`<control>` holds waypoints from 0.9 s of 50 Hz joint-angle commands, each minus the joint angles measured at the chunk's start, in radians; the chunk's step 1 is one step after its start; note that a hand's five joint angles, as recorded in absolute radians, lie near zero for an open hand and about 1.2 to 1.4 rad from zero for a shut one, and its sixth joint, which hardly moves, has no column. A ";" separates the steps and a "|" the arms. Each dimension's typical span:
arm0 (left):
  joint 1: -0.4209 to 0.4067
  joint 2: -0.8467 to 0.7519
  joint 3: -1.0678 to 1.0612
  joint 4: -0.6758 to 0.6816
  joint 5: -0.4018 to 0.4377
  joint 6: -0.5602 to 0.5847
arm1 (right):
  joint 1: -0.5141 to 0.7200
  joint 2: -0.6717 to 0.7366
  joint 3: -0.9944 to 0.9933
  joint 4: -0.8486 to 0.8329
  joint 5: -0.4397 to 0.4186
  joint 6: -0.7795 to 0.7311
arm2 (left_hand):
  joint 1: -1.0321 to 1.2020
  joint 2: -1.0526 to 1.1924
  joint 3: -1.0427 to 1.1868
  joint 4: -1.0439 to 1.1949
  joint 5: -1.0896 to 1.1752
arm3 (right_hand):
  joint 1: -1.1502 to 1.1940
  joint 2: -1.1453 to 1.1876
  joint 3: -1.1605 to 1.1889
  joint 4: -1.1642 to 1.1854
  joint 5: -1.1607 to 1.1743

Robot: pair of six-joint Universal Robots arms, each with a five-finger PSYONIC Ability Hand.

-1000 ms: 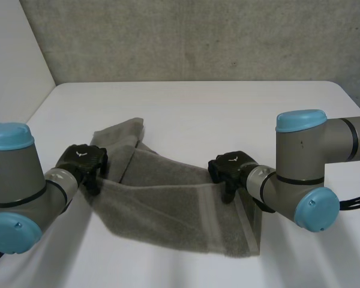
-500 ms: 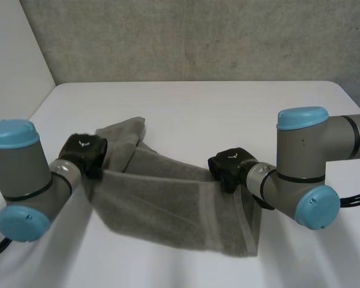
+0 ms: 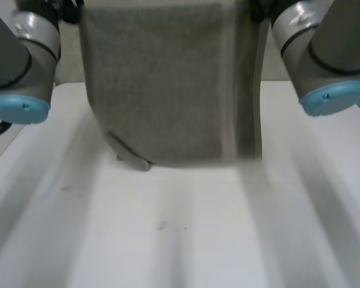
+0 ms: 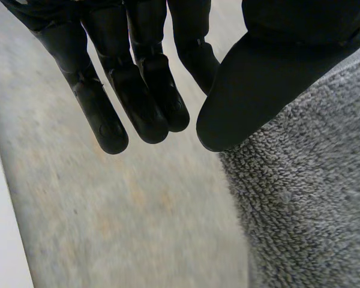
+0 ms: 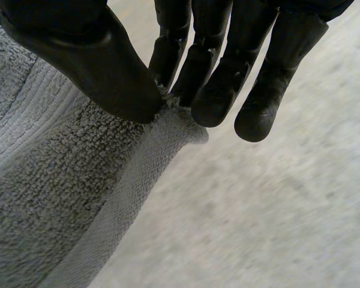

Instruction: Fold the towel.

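**Towel Lifted Up High**

Starting with the grey fluffy terry towel (image 3: 162, 84). Half a moment ago sagging low and bunched over the white tabletop (image 3: 186, 240). Now pulled right up and hanging flat like a curtain between the two arms. Stretched wide along the top, with a paler stripe running down near the right side. Bottom edge down close to the tabletop, with one small floppy corner tucked under at the lower left. Hard to tell whether brushing the tabletop or just above it.

Next, the holding. Top right corner of the towel (image 5: 60, 198) pinched tight between the thumb and the fingers of the black right hand (image 5: 216, 72). Top left corner under the thumb of the black left hand (image 4: 150, 90), with straight fingers just beside the thumb. Looks like a pinch there too, going by the towel (image 4: 306, 210) hanging from it, though the squeezed bit itself is hidden behind the thumb.

Further out, the grey left arm with a light-blue cap (image 3: 18, 66) and the grey right arm with a light-blue cap (image 3: 318, 54). Both raised much higher than before, and well apart.

Meaning for the job: no more bunching, so ready for a neat fold. No fold made yet. Probably best to lay the bottom part down on the tabletop next and bring the top edge over it. Worth watching for a slip from under the left thumb, and for that tucked corner getting trapped inside the fold.
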 commanded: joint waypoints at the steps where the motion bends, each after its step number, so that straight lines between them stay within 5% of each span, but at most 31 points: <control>1: -0.051 0.120 -0.153 -0.035 -0.015 -0.056 | -0.003 -0.070 0.142 0.113 0.000 0.005 | 0.198 0.179 0.180 0.178 0.192 | 0.071 0.094 0.063 0.059 0.059; 16: -0.232 0.222 -0.814 -0.137 -0.002 -0.021 | -0.073 -0.216 0.670 0.182 -0.007 -0.100 | 0.198 0.179 0.180 0.178 0.192 | 0.071 0.094 0.063 0.059 0.059; 32: -0.404 0.146 -0.852 -0.147 0.004 -0.024 | -0.193 -0.271 1.026 0.018 -0.004 -0.216 | 0.198 0.179 0.180 0.178 0.192 | 0.071 0.094 0.063 0.059 0.059; 34: -0.407 0.149 -0.845 -0.145 0.002 -0.024 | -0.202 -0.279 1.061 -0.014 -0.004 -0.219 | 0.143 0.123 0.124 0.123 0.136 | 0.071 0.094 0.063 0.059 0.059; 41: -0.395 0.142 -0.794 -0.134 -0.001 0.002 | -0.207 -0.279 1.105 -0.083 -0.003 -0.218 | -0.786 -0.806 -0.805 -0.806 -0.793 | 0.071 0.094 0.063 0.059 0.059; 45: -0.355 0.126 -0.776 -0.130 -0.001 0.048 | -0.213 -0.268 1.112 -0.120 -0.004 -0.218 | -0.979 -0.998 -0.997 -0.998 -0.985 | 0.071 0.094 0.063 0.059 0.059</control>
